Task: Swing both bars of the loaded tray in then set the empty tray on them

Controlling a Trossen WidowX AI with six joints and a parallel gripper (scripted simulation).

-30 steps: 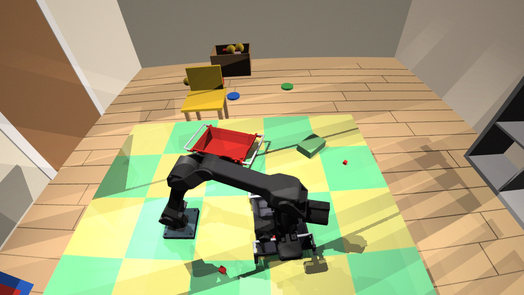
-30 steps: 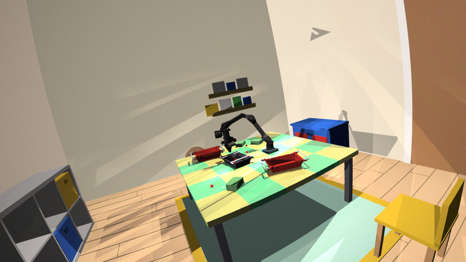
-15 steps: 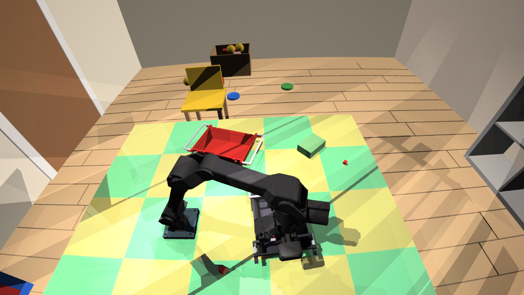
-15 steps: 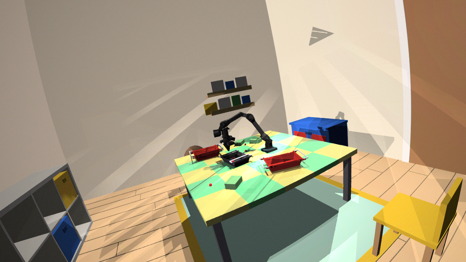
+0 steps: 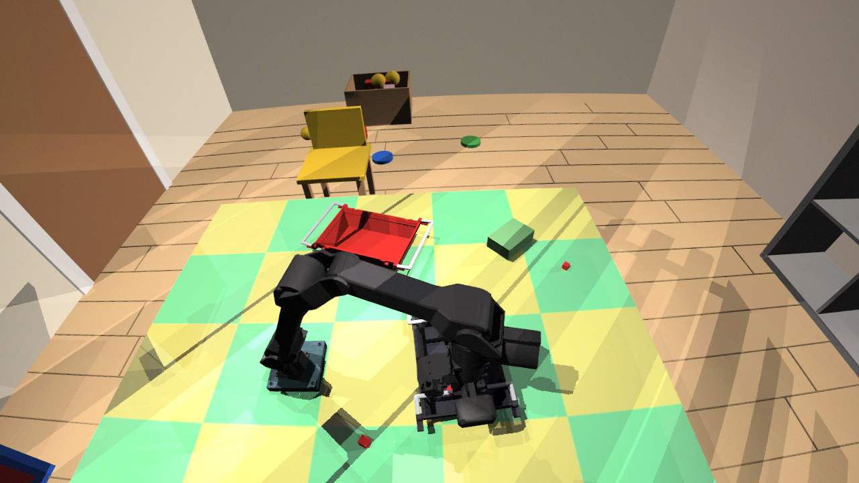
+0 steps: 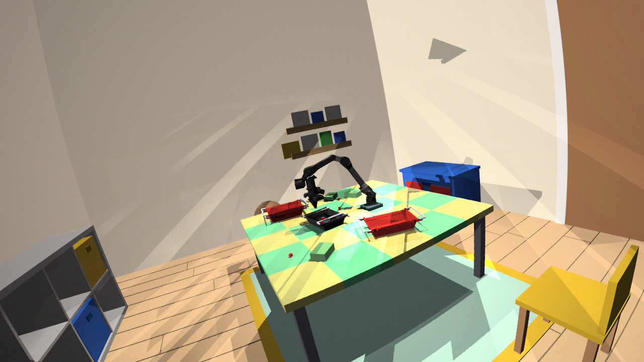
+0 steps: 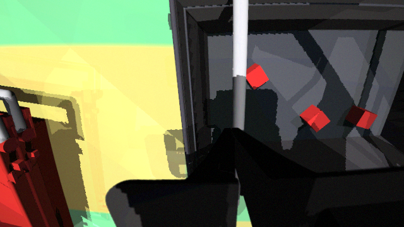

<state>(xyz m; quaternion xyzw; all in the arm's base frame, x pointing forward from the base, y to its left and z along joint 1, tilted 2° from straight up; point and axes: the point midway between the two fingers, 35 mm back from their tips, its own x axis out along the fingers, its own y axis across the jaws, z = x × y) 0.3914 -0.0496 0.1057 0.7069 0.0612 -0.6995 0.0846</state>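
Observation:
A black tray [image 5: 429, 342] [image 6: 335, 224] [image 7: 178, 63] holds small red blocks; three show in the wrist view: one block [image 7: 257, 76], a second block [image 7: 315, 118] and a third block [image 7: 362, 117]. One white bar [image 7: 240, 47] lies in across its top near one end. Its other bar [image 6: 331, 219] also appears to lie in over the top. My gripper [image 6: 314, 206] [image 7: 230, 134] is shut with its fingertips together at this first bar; they hide part of it, and nothing shows between them. An empty red tray [image 5: 363, 237] [image 6: 391, 228] stands apart, bars out over its ends.
Another red tray [image 6: 284, 211] [image 7: 57, 195] stands just past the black tray's end. A green block [image 5: 510, 240] [image 6: 322, 251] and a loose red cube [image 5: 566, 265] [image 6: 290, 255] lie on the table. Another red cube [image 5: 364, 441] lies near the arm's base [image 5: 295, 381].

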